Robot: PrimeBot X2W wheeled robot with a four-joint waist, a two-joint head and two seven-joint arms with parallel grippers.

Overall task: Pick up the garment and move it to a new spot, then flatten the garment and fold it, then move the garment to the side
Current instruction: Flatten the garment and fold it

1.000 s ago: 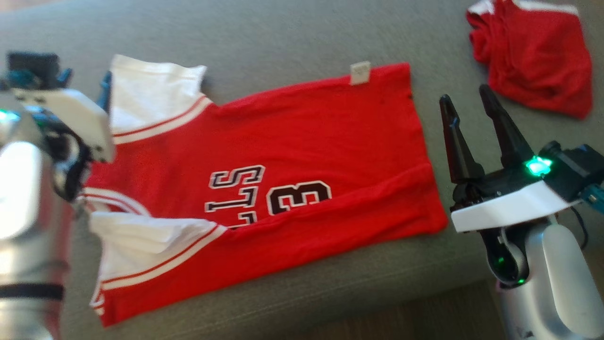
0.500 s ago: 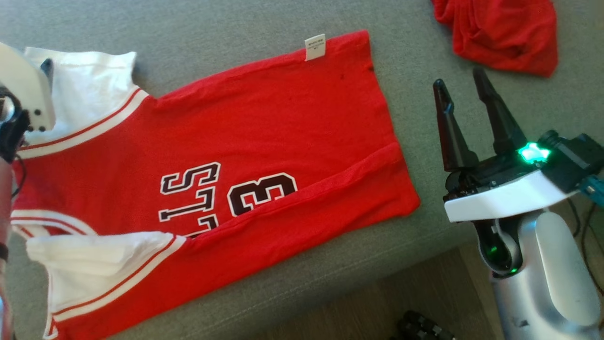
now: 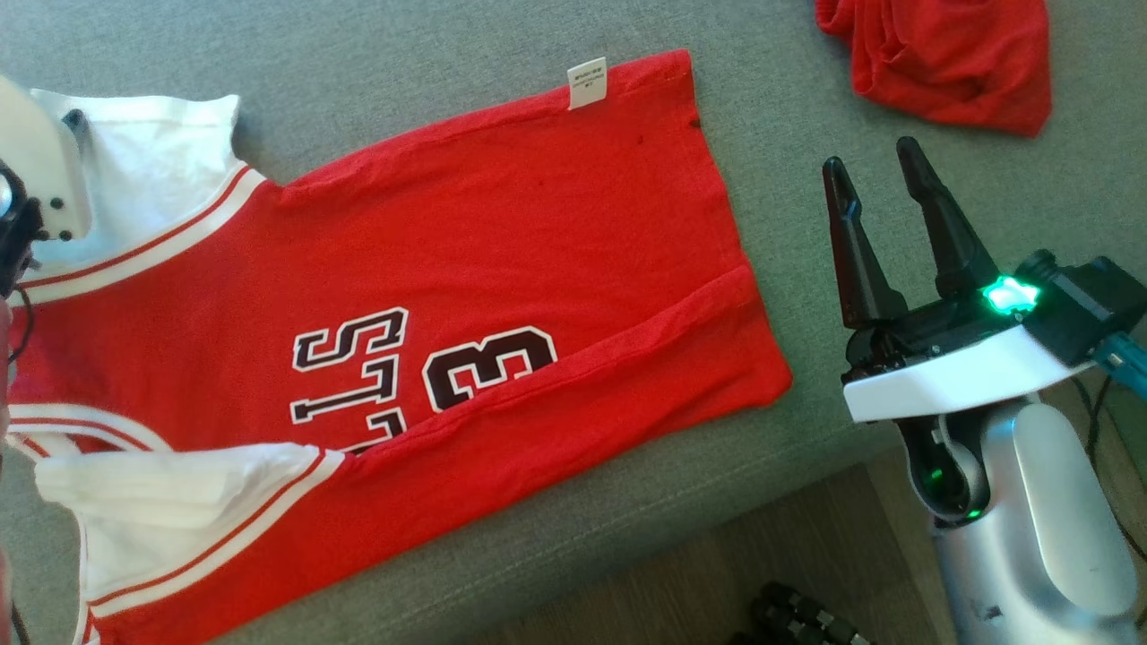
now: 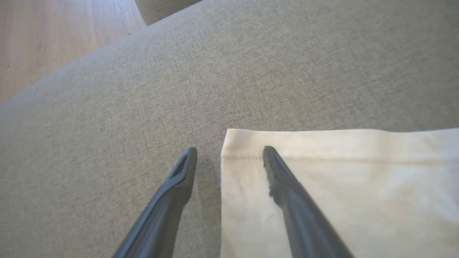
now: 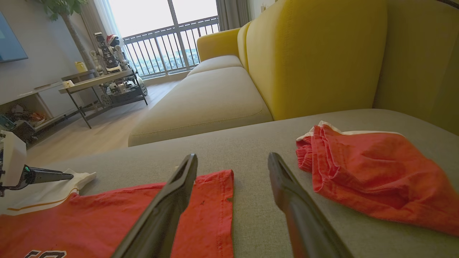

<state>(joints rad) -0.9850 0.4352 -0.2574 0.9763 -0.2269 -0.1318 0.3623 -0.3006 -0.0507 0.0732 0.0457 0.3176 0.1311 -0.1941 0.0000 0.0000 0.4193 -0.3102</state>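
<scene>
A red jersey-style garment with white sleeves and black lettering lies spread on the grey sofa cushion, its near long edge folded over. Its red hem corner lies left of my right gripper. My left gripper hovers open over the far white sleeve, straddling the sleeve's corner: one finger over the cloth, the other over bare cushion. In the head view its white housing sits at the left edge. My right gripper stands open and empty above the cushion, right of the garment's hem.
A second crumpled red garment lies at the back right of the cushion. The cushion's front edge drops to wood floor. A yellow sofa back and a beige sofa stand behind; shelving with clutter lines the far wall.
The head camera has swung, shifting the whole picture left and up. The left gripper's housing has slid to the left edge, over the far white sleeve. The right gripper has shifted slightly sideways and down.
</scene>
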